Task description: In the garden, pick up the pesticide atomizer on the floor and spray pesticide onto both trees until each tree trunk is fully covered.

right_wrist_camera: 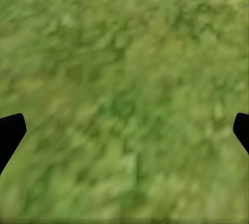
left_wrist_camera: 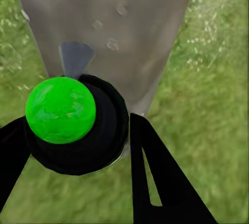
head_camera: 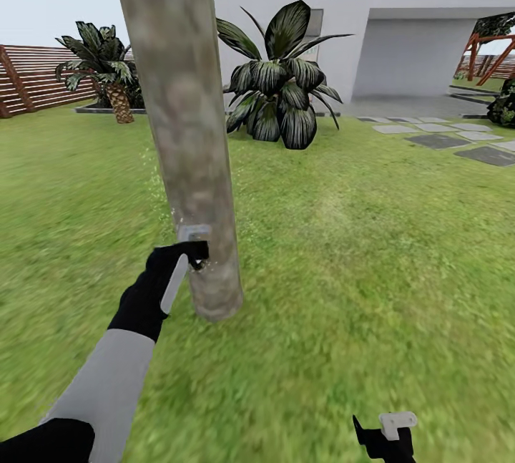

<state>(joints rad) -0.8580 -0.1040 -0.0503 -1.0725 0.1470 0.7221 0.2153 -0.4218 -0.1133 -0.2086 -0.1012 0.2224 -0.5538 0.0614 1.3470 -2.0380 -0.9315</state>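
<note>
The left gripper [head_camera: 192, 257] clamps the small dark pesticide atomizer [left_wrist_camera: 78, 125] with a bright green dome, held against the thick mottled grey-brown tree trunk [head_camera: 182, 127] near its base on the green grass lawn [head_camera: 357, 270]. The right gripper [right_wrist_camera: 124, 130] hangs over grass, fingers spread wide.

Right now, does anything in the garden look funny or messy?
Nothing is broken or tipped over. The only odd bits are pale blotches on the thick grey-brown tree trunk and tiny whitish specks on the grass beside it, near the black left hand holding a dark green-topped atomizer.
</note>
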